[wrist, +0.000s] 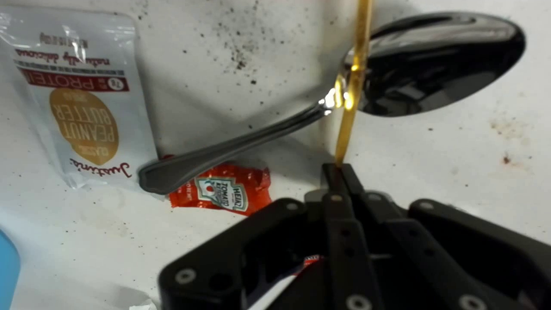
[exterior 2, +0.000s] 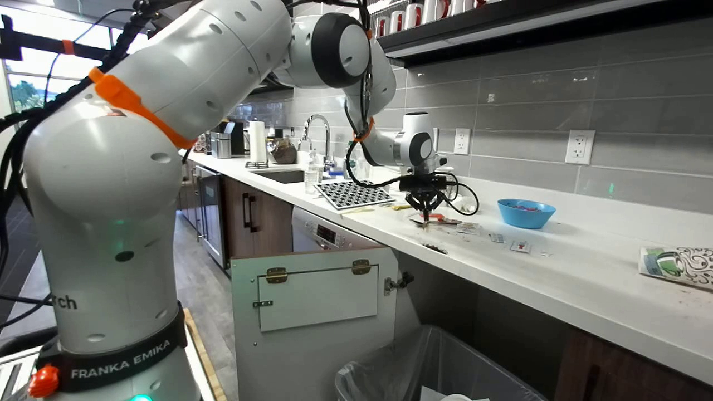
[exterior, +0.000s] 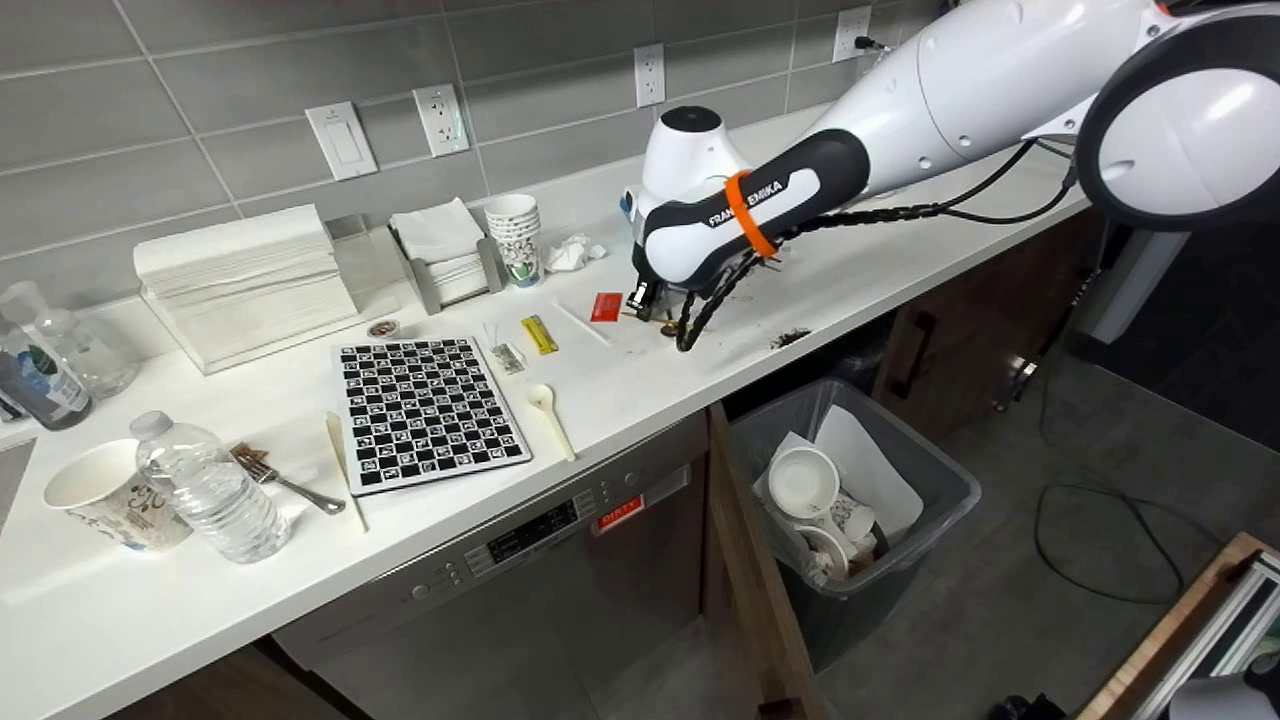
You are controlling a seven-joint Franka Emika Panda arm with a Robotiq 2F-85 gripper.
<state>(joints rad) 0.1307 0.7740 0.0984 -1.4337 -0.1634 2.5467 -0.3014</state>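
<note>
Amber stick [wrist: 358,56] is pinched toward one end by the claw [wrist: 339,170], whose tips stand nearly together, presumably because of the stick's slimness, while its free length is seen crossing over the neck of a spoon [wrist: 319,110] on the tabletop [wrist: 452,163].

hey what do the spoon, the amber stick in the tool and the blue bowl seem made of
Spoon: polished metal, likely steel, going by its mirror-like reflections.
Amber stick: probably glossy plastic, from its translucent-looking tint and bright glints; varnished wood is possible.
Blue bowl: seems smooth plastic, judging by its even color; glazed ceramic can't be ruled out.
</note>
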